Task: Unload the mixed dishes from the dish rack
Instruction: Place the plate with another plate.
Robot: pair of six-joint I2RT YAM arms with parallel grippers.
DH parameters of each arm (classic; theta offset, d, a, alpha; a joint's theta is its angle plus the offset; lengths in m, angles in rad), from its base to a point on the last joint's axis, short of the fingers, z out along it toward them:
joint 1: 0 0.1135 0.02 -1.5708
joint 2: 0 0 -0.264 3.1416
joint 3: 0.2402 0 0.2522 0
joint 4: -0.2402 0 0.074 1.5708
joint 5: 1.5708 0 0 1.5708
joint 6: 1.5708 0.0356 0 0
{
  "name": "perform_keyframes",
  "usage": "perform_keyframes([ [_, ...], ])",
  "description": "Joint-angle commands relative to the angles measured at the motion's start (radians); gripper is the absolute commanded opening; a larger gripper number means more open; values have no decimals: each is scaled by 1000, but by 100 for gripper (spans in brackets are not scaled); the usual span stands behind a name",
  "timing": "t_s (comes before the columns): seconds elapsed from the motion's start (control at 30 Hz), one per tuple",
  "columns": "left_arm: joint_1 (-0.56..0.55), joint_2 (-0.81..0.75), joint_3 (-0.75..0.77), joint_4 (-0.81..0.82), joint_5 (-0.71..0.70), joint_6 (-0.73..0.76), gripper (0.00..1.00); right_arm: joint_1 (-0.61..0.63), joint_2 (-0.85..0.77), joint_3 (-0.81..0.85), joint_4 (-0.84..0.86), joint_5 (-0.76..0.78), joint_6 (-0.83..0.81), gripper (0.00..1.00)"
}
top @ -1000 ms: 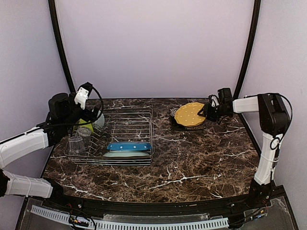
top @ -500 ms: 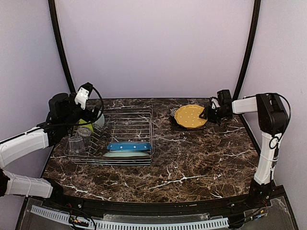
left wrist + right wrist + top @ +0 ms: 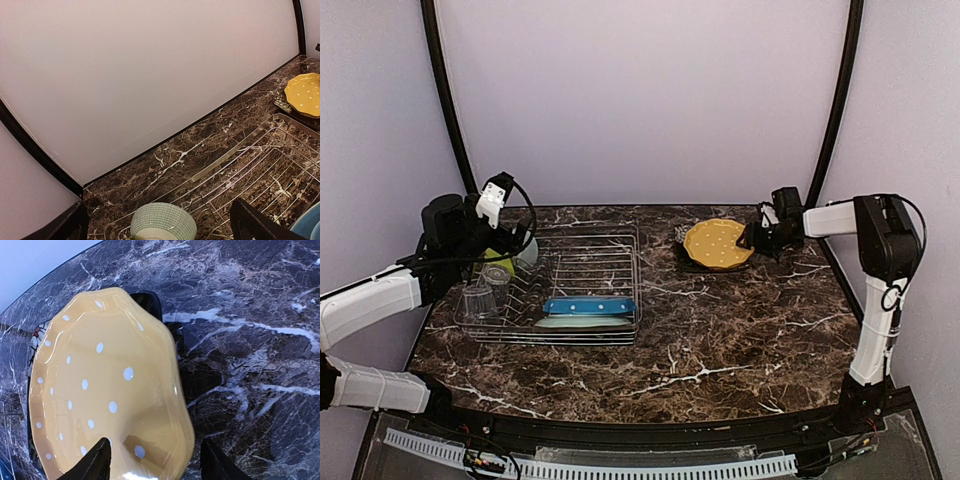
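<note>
- Two dishes already lie out of the rack: the yellow white-dotted plate rests face up on the black square plate, at the far right of the dark marbled counter.
- At that plate's near rim, the right hand has its fingers apart, one over the yellow surface and one out over the counter. It appears to grip nothing, though the wrist view does not show whether the finger over the plate touches it.
- Across the counter to the left stands the silver wire dish rack, well apart from the right hand.
- Its front row holds the blue white-dotted plate on edge, long axis running left to right, with the large pale-green flower plate just in front of it.
- The two clear ribbed glasses stand at the rack's left side.
- The left hand is spread wide and empty over the rack's far-left corner. The small pale-green bowl sits directly below, between its fingers.
- Judging from this, the left arm is much the nearer to everything in the rack, and a short descent would reach the bowl.
</note>
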Motion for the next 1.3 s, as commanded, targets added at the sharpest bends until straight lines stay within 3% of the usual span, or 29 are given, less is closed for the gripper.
perform_keyframes([
  [0.0, 4, -4, 4, -2, 14, -9, 99, -1, -65, 19, -28, 85, -41, 59],
  [0.5, 3, -4, 6, -6, 23, -7, 99, 3, -56, 29, -38, 82, -57, 45],
  [1.0, 3, -7, 5, -6, 21, -6, 99, 17, 4, 59, -26, 6, -45, 16],
  [1.27, 3, -5, 6, -6, 24, -6, 99, 29, 28, 78, -24, -18, -35, 8],
])
